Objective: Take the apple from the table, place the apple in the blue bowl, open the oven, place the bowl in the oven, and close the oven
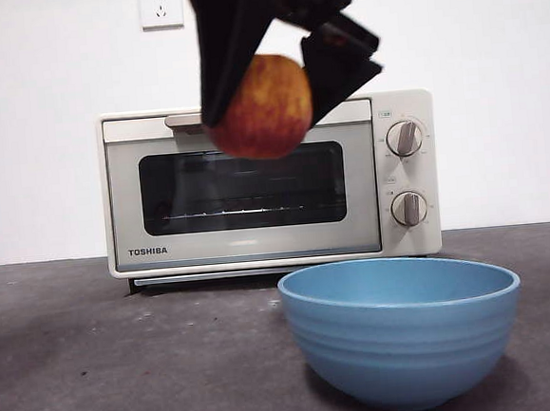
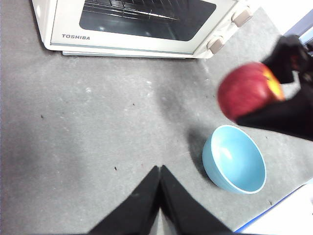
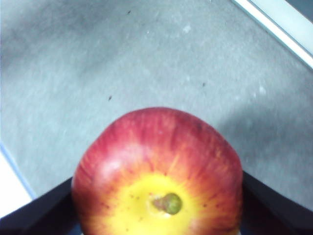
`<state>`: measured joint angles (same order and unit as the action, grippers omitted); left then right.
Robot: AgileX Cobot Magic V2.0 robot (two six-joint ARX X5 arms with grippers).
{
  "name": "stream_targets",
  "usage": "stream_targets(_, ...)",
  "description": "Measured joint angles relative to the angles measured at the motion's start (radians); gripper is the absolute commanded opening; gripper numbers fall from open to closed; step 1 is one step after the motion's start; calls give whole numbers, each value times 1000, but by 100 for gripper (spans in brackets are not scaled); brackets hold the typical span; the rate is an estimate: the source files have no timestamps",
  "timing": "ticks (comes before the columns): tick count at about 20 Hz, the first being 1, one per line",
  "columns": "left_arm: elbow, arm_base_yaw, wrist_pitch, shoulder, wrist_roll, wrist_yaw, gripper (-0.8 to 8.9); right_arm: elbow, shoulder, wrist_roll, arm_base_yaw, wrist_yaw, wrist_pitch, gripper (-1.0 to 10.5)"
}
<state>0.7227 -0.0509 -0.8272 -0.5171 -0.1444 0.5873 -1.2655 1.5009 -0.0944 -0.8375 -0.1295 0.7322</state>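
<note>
My right gripper (image 1: 262,106) is shut on the red and yellow apple (image 1: 260,109), holding it in the air in front of the oven's top edge. The right wrist view has the apple (image 3: 159,171) in its lower middle, stem dimple up, over bare table (image 3: 122,58). The left wrist view shows the apple (image 2: 247,90) above and beside the blue bowl (image 2: 234,159). The blue bowl (image 1: 401,329) stands empty on the table (image 1: 126,369), lower and to the right of the apple. The cream TOSHIBA oven (image 1: 268,182) stands behind with its door closed. My left gripper (image 2: 159,171) is shut with nothing in it, high over the table.
A white wall with a socket (image 1: 161,5) rises behind the oven. The table's edge (image 2: 274,215) runs close to the bowl in the left wrist view. Two grey knobs (image 1: 407,171) sit on the oven's right side.
</note>
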Motion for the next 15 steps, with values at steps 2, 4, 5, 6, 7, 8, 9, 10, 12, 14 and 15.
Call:
stream_targets(2,0,0,0,0,0,0,7,85,-39,0,0,3,-13,336)
stream_targets(4,0,0,0,0,0,0,7,194,-66,-1,0,3,-51,336)
stream_targets(5,0,0,0,0,0,0,7,244,-73,-4,0,3,-75,336)
stream_targets(6,0,0,0,0,0,0,7,275,-75,-8,0,3,-90,336)
stream_targets(7,0,0,0,0,0,0,7,308,-77,-10,0,3,-111,336)
stream_targets(8,0,0,0,0,0,0,7,335,-78,-11,0,3,-130,336)
stream_targets(9,0,0,0,0,0,0,7,364,-78,-12,0,3,-157,336)
stream_targets(10,0,0,0,0,0,0,7,385,-78,-13,0,3,-174,336)
stream_targets(12,0,0,0,0,0,0,7,415,-78,-15,0,3,-197,336)
stream_targets(14,0,0,0,0,0,0,7,430,-79,-15,0,3,-202,364)
stream_targets(15,0,0,0,0,0,0,7,436,-79,-16,0,3,-202,392)
